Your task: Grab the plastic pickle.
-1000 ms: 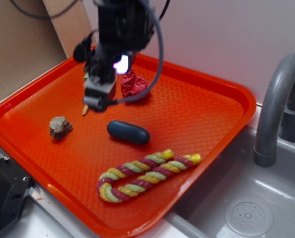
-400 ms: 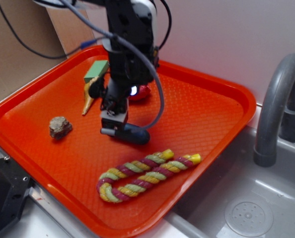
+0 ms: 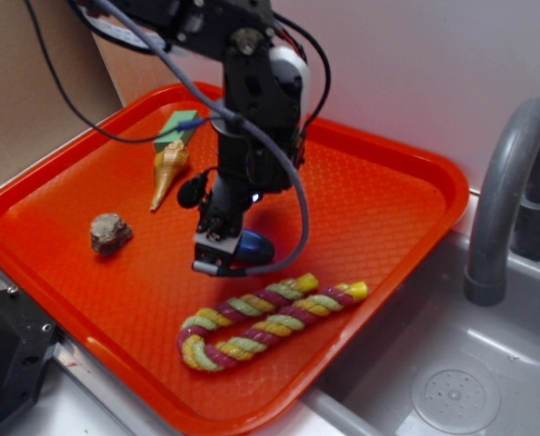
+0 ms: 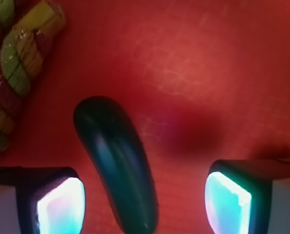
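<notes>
Exterior view shows the gripper (image 3: pixel 217 257) low over the plastic pickle (image 3: pixel 252 245) near the middle of the orange tray (image 3: pixel 379 195), beside the twisted rope (image 3: pixel 261 320); a seashell (image 3: pixel 167 169), green block (image 3: pixel 179 128) and stone (image 3: pixel 110 232) lie toward the far-left corner. No writing is readable. Wrist view shows the jaws wide apart, the pickle (image 4: pixel 119 163) lying between the pads (image 4: pixel 61 206), not touched.

Twisted rope (image 4: pixel 13 68) close beside pickle (image 4: pixel 118 165)

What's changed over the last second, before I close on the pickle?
The tool dropped almost straight down over the pickle, fingers open and straddling it, not yet gripping. Pickle, rope, rock and shell haven't moved.
</notes>
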{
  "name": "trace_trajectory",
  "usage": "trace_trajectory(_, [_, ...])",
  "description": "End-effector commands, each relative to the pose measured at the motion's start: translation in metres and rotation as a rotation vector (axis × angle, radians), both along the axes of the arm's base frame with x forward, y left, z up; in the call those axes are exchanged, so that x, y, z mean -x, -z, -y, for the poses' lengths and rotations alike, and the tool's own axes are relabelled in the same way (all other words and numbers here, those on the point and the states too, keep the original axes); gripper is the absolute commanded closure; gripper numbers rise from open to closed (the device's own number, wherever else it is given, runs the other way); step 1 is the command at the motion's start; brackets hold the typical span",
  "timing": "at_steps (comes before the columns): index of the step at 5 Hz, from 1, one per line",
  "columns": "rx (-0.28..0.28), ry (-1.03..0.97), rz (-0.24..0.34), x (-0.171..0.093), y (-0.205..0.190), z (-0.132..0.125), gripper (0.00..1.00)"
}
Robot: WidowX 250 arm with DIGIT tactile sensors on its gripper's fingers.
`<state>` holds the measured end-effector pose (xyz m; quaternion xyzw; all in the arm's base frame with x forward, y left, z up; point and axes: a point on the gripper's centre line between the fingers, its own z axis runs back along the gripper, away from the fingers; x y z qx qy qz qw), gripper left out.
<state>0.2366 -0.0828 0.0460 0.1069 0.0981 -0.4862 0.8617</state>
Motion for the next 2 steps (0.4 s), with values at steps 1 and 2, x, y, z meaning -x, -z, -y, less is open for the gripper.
trace_trajectory(1, [0.027,0.026,-0.038,0.0117,0.015,0.0085,1.0])
trace_trajectory(2, [0.044,0.023,-0.031,0.0103,0.0136,0.0077,1.0])
